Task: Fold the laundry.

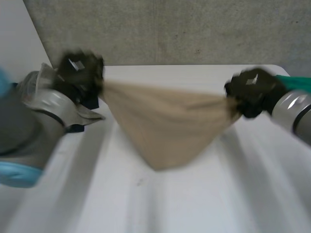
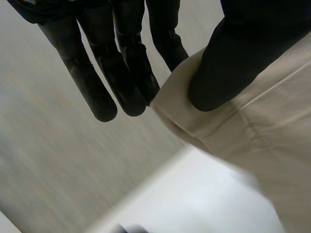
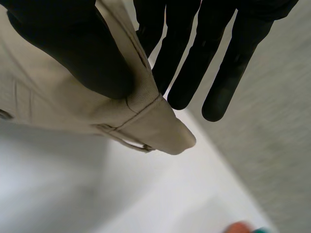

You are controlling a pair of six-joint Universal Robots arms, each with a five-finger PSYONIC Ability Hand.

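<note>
left hand [image 1: 80, 74] pinches tan cloth [image 1: 165, 127] corner | right hand [image 1: 252, 91] pinches opposite corner

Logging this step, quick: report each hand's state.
Left hand: shut on the beige cloth, pinching one end.
Right hand: shut on the beige cloth's other end.

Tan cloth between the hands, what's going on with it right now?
Both hands hold the tan cloth stretched above the white table. The left hand pinches one end and the right hand the other. The middle sags to a point; whether it touches the table is unclear.
</note>
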